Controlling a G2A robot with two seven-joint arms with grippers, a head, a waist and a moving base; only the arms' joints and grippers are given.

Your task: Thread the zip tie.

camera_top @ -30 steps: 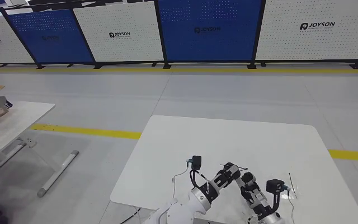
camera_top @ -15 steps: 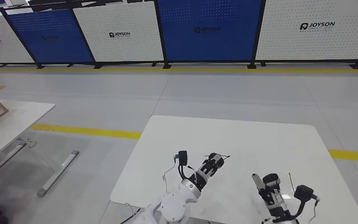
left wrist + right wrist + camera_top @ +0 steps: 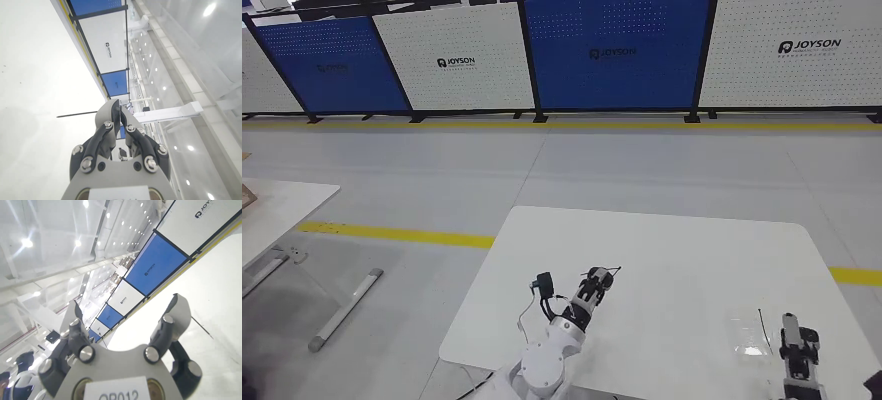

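Top view: loose tie (image 3: 762, 325) at bag (image 3: 747, 338) edge; right gripper (image 3: 123, 299) beside bag, spread wide, empty. Left gripper (image 3: 118, 106), far from bag, pinches tie (image 3: 75, 114); rest hidden.

Low in the middle of the frame, the left gripper (image 3: 119, 108) has its jaws pressed together on the zip tie (image 3: 77, 114). The tie is a thin black strip that pokes out towards the frame's left over the white table (image 3: 37, 75). Blue and white partition panels (image 3: 105, 49) run up the centre, and ceiling lights (image 3: 209, 9) dot the right.
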